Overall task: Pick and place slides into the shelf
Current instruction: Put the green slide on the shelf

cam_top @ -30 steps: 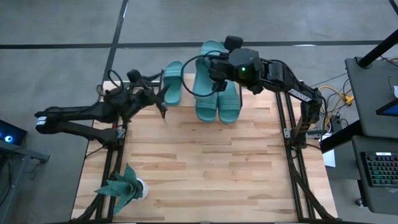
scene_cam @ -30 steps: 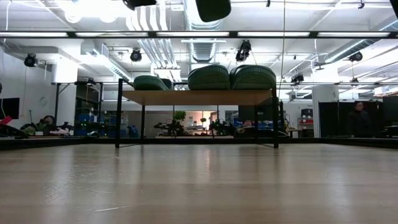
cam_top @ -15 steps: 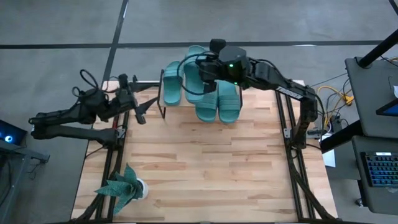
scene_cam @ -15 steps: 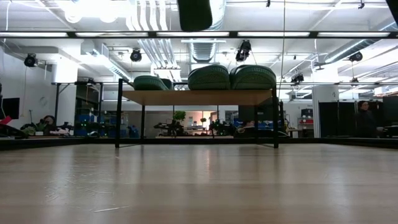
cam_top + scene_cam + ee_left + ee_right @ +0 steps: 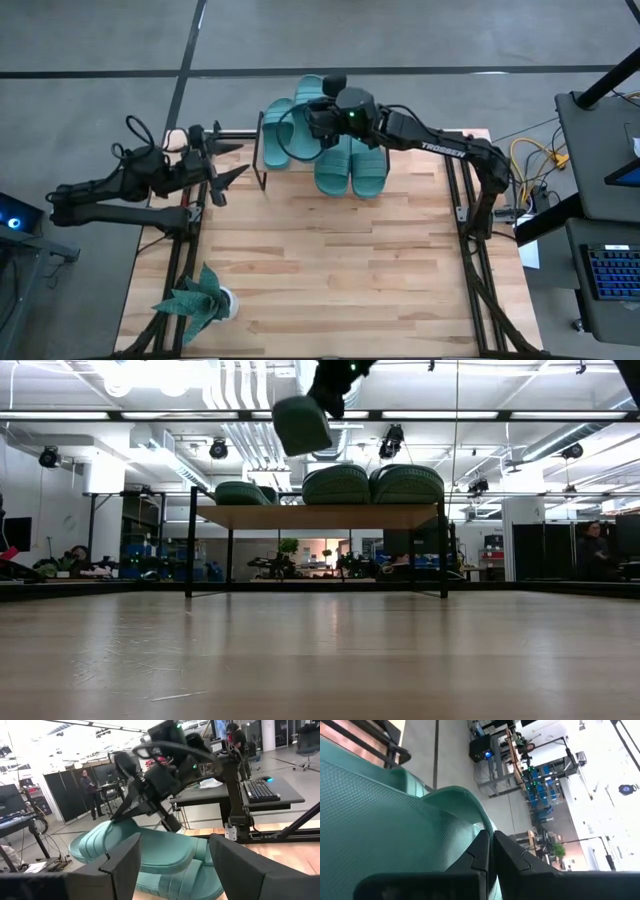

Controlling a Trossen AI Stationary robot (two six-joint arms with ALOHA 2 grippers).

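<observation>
Item: fourth slide, clamped in my right end effector, has swung left over the shelf, upper centre; placement pending. Left end effector open, withdrawn left.

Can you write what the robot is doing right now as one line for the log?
right gripper: shut on slide, carried above shelf | left gripper: open, empty, beside shelf | slides on shelf: three

Potted plant near table corner; keyboard off-table.
</observation>
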